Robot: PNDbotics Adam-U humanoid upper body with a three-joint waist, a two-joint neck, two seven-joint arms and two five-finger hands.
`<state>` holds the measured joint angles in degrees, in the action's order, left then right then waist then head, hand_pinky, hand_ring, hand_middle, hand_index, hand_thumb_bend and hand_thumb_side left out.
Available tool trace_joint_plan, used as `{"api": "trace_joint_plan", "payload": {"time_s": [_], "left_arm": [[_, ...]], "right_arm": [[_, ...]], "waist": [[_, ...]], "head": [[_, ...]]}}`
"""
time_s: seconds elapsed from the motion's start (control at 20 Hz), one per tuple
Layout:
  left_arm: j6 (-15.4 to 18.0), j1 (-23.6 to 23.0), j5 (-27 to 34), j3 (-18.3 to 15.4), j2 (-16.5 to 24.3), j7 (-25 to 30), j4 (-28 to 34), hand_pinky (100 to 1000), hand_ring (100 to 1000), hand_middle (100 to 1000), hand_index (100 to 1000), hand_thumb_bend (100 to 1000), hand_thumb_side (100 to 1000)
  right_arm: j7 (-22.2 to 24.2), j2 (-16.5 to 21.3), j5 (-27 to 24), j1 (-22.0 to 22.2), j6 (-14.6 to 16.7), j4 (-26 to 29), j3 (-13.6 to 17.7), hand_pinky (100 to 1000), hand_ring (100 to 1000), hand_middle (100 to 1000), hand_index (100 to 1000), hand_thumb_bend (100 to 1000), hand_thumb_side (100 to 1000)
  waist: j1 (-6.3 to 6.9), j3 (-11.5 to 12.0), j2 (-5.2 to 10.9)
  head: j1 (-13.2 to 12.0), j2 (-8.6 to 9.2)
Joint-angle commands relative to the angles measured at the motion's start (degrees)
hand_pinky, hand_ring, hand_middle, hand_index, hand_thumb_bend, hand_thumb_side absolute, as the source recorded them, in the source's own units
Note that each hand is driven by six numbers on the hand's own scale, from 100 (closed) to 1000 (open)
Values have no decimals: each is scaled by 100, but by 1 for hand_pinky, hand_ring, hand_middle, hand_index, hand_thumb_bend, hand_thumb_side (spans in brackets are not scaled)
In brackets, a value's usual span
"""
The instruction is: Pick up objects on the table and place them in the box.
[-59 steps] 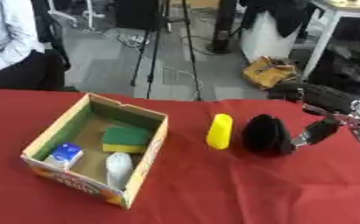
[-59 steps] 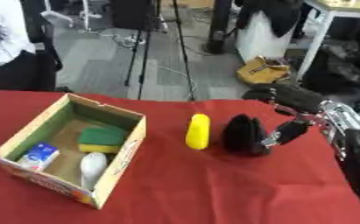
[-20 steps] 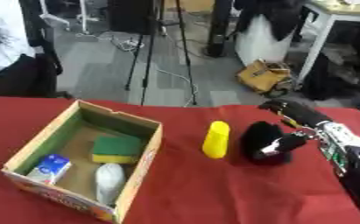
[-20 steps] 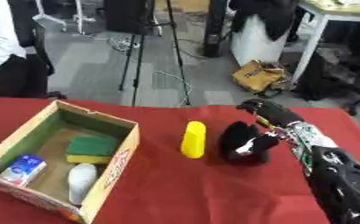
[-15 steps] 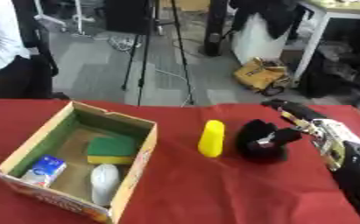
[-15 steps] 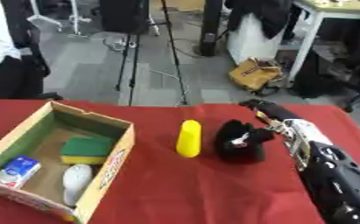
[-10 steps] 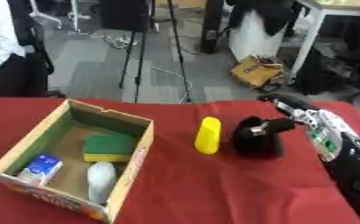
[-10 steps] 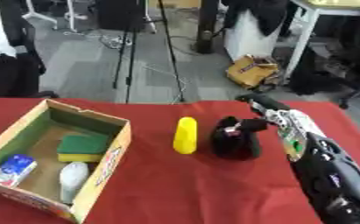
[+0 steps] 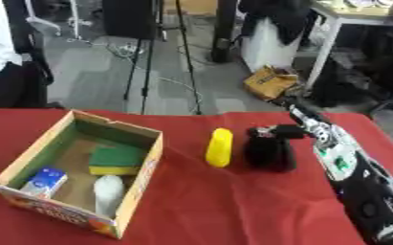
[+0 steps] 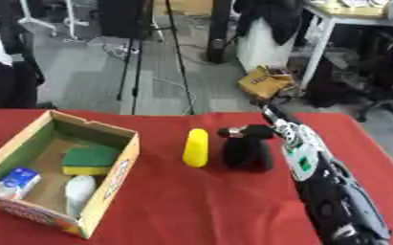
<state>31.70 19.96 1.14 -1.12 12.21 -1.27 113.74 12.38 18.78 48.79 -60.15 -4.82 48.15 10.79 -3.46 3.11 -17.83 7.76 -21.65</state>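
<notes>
Fingers of right hand extended over top of black object, center-right of frame, obj resting on red surface. Right arm runs down to lower right corner. Yellow object just left of black one, apart from it. Cardboard box at lower left w/ green-yellow sponge, white bottle, small blue-white carton inside.
</notes>
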Motion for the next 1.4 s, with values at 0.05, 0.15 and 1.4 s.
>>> {"api": "trace_joint_plan", "payload": {"time_s": [0.05,0.15,1.4], "left_arm": [[-36,25,56,-8,18,-1,86,915,911,890,862,100,874],[-53,6,62,-13,18,-9,86,915,911,889,861,100,875],[-137,35,210,83,-105,93,86,916,903,883,855,100,878]], "right_arm": [[148,-127,106,-14,-246,389,156,1000,1000,997,1000,1000,588],[186,-246,282,35,-341,439,227,1000,1000,999,1000,1000,596],[-1344,-857,2170,737,-1039,2526,1245,1000,1000,987,1000,977,794]], "waist": [[-13,-16,197],[-46,-8,224],[-4,101,159]], "head": [[-21,-89],[-37,-82],[104,-51]]}}
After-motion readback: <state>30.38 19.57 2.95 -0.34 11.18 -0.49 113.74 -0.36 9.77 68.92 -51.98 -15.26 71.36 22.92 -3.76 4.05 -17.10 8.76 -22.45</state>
